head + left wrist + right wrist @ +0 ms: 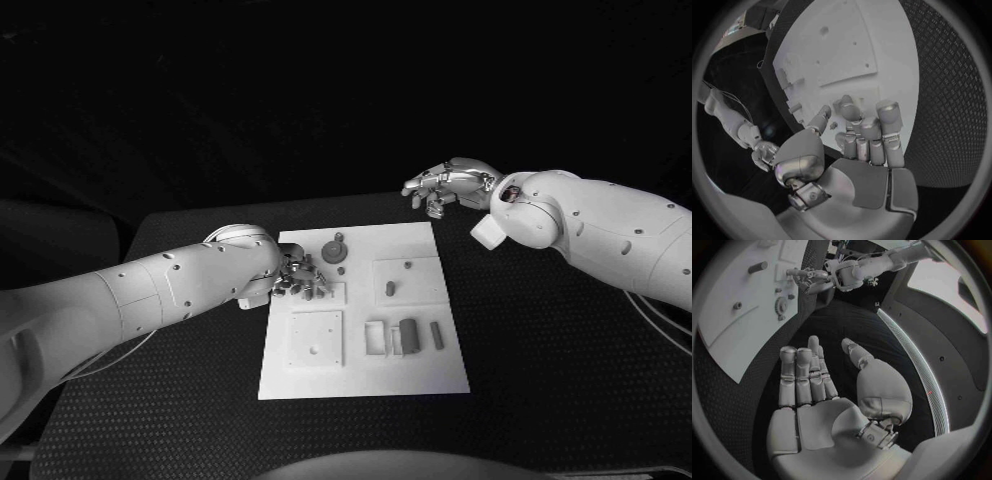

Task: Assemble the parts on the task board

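The flat white rectangular task board (364,345) lies in the middle of the black textured table (562,380), with several small grey parts on it: a round toothed gear with a short stem (335,250) near the far edge, a short grey peg (388,290) in the square recess on the right, and two grey cylinders beside two open white boxes toward the near right.

The silver left hand (296,277) rests over the board's left edge, about level with the gear. In the left wrist view its fingers (859,131) are curled together toward the thumb above the white plate, and they may pinch a small piece, but the view is too cluttered to be sure, so whether it holds anything cannot be told.

The silver right hand (454,183) hovers off the board beyond its far right corner, over bare table. Its fingers (801,377) lie straight and side by side, the thumb apart, holding nothing.

The step in hand looks to be the left hand's work at the far left recess, picking or seating a part. Next it needs careful alignment over its socket before pressing down, while the right hand waits clear.
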